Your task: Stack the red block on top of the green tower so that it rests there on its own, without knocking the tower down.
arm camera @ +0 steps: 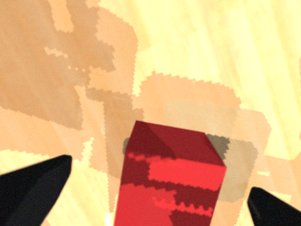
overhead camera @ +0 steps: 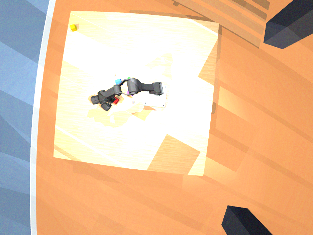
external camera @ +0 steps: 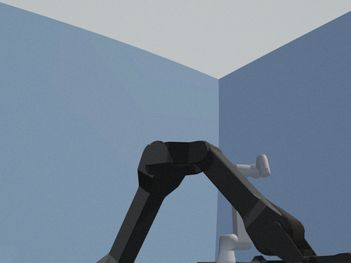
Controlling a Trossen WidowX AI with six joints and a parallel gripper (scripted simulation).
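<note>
The red block (overhead camera: 116,100) (arm camera: 174,174) stands on the table beside the gripper in the top view. In the wrist view it is large, at the lower middle, with its bottom part cut off by the frame edge. My gripper (arm camera: 160,178) is open and empty, with one dark fingertip on each side of the red block and a gap on both sides. Only a sliver of the green tower (overhead camera: 129,78) shows past the arm in the top view, so its height is hidden. The exterior view shows neither the blocks nor the fingertips.
A blue block (overhead camera: 118,81) lies left of the green tower. A purple block (overhead camera: 128,93) is partly hidden under the arm. A small pale cube (overhead camera: 133,101) lies right of the red block, and another pale piece (overhead camera: 115,74) above the blue block. A yellow block (overhead camera: 73,27) is at the far corner.
</note>
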